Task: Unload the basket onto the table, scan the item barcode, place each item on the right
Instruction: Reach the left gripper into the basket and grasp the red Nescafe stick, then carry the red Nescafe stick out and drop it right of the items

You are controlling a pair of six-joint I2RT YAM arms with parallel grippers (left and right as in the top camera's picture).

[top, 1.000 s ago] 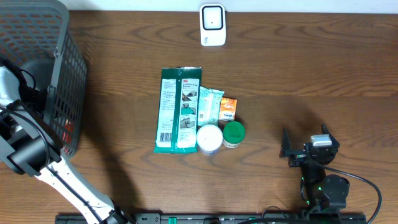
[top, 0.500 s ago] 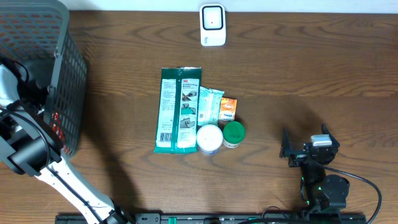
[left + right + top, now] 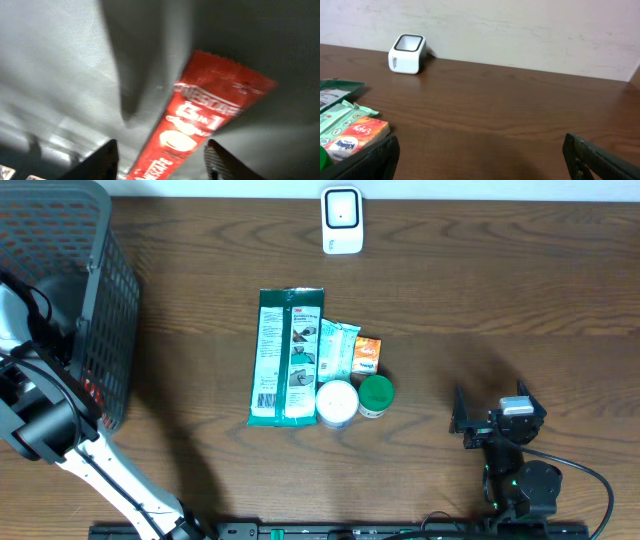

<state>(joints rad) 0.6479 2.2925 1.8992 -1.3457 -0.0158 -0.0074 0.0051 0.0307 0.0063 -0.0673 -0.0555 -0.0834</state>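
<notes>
While the basket [image 3: 110, 330] at your far left holds the sachet [image 3: 200, 115], your left arm is the nearer one. The scanner [image 3: 341, 220] stands well apart, across the table. The sachet's long axis runs away between the fingers of the left gripper [image 3: 162, 145], which straddle it, parted and not pinching. The right gripper [image 3: 480, 157] gapes wide, empty.

Green wipes pack [image 3: 287, 356] lies flat on wooden table [image 3: 480, 300]; white-lidded jar [image 3: 337, 402] sits just beside green-lidded jar [image 3: 376, 395].

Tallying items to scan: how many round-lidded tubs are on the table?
2: white-lidded tub and green-lidded tub, side by side next to the orange box; the basket may hide more.
</notes>
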